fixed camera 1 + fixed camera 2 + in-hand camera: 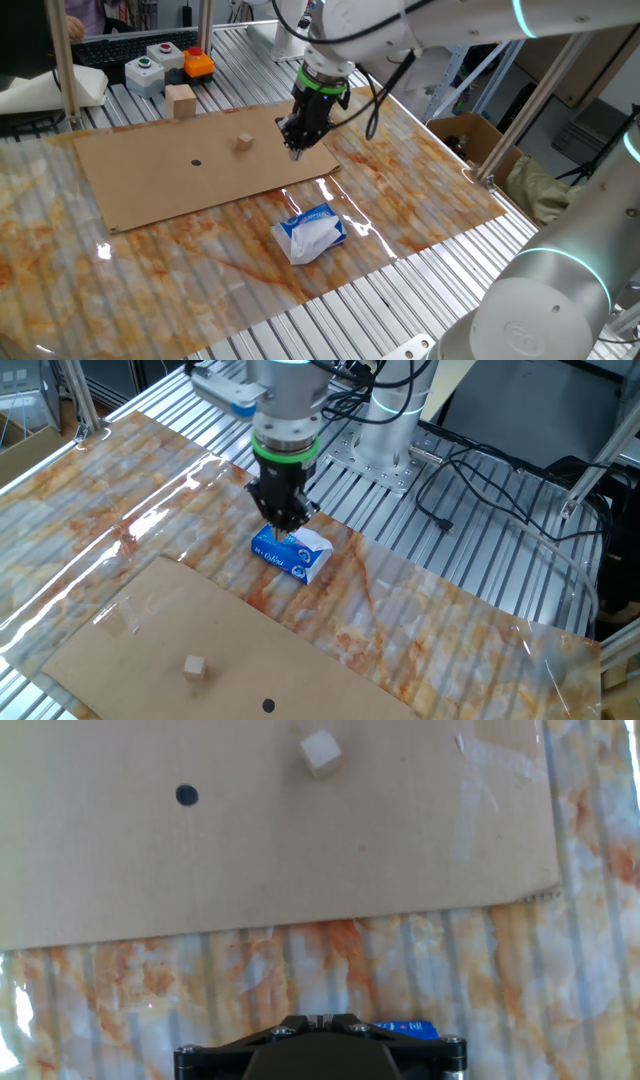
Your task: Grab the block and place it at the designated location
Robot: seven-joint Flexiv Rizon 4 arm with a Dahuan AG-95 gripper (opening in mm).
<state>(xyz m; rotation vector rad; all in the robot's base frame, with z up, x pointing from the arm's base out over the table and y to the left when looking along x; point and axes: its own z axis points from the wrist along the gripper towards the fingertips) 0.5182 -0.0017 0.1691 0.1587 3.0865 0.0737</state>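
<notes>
I have the end effector (297,150) hovering empty, fingers apparently together, near the cardboard's edge; the block (243,143) sits apart, toward the black dot (195,163)

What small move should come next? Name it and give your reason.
Probably carry the claw across the cardboard sheet to above the block. The claw holds nothing and hangs near the sheet's edge, while the block sits untouched, apart from the black dot.
</notes>
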